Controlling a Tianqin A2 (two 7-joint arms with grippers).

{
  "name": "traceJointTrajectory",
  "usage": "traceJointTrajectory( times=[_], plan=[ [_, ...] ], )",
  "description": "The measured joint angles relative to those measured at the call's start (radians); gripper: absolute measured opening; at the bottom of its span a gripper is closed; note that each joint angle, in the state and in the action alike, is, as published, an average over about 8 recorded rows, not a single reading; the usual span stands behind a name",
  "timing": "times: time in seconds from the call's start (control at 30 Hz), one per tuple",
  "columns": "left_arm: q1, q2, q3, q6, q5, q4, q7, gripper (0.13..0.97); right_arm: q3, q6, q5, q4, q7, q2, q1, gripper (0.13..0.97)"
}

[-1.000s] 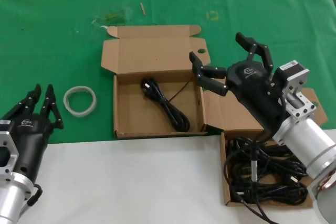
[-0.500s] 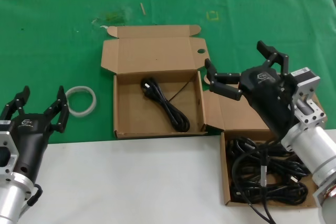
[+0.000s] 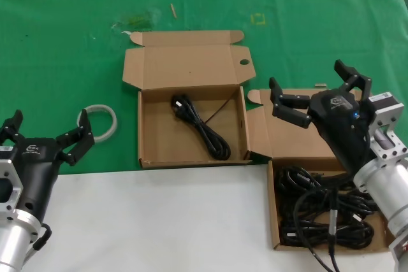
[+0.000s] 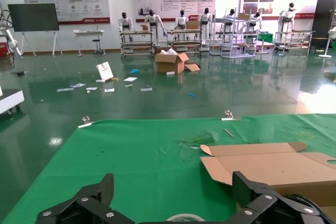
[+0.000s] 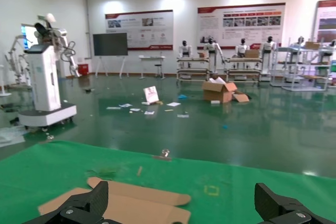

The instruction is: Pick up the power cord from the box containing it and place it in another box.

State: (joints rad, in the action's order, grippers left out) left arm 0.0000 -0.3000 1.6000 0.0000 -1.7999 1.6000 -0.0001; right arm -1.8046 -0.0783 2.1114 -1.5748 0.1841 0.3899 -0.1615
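Cord laid in the box; task apparently done

The power cord [image 3: 202, 127] is seen inside the middle box [image 3: 148, 130]; the right gripper [image 3: 315, 91] and left gripper [image 3: 46, 139] are spread, grasping nothing, near the side edges.

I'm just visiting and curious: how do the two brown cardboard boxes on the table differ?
The squarish brown cardboard box at the centre holds one thin black power cord, with most of its floor bare; the brown cardboard box under the open right gripper is crammed with a heap of black cords. The central box's lid has a round hole; the right one's lid is partly hidden. Both are shallow and open.
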Motion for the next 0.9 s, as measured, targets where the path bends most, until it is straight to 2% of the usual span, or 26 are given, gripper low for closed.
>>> traceJointTrajectory(
  times=[0.07, 0.37, 0.67, 0.9],
  plan=[
    [0.0, 0.0, 0.0, 0.0, 0.0, 0.0, 0.0, 0.742, 0.011, 0.004, -0.017, -0.001, -0.01, -0.005, 0.009, 0.966],
    [0.0, 0.0, 0.0, 0.0, 0.0, 0.0, 0.0, 0.881, 0.06, 0.023, -0.092, -0.007, -0.054, -0.026, 0.048, 0.966],
    [0.0, 0.0, 0.0, 0.0, 0.0, 0.0, 0.0, 0.954, 0.11, 0.042, -0.167, -0.014, -0.099, -0.048, 0.087, 0.966],
    [0.0, 0.0, 0.0, 0.0, 0.0, 0.0, 0.0, 0.957, 0.146, 0.056, -0.222, -0.018, -0.131, -0.064, 0.115, 0.966]
  ],
)
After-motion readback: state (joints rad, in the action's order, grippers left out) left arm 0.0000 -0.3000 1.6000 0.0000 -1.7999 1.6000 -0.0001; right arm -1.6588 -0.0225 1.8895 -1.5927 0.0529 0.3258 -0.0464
